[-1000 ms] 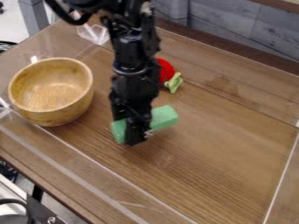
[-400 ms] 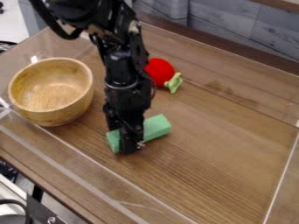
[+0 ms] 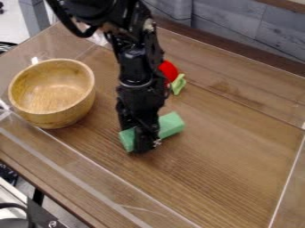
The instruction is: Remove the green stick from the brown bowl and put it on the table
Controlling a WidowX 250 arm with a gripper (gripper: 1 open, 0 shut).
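The green stick (image 3: 168,126) is a chunky green block, low over the table (image 3: 226,169) near its middle. My gripper (image 3: 142,135) comes straight down on the block's left part and is shut on it. I cannot tell whether the block touches the tabletop. The brown bowl (image 3: 52,92) stands at the left, round and wooden, with nothing inside it, well apart from the gripper.
A red ball-shaped fruit (image 3: 168,70) with a pale-green leaf (image 3: 179,85) lies just behind the arm. Low clear acrylic walls (image 3: 71,178) run along the table's edges. A grey wall is at the back.
The gripper, with the green stick in it, dipped lower and left, then shifted back right a little. The bowl and the fruit have stayed put.
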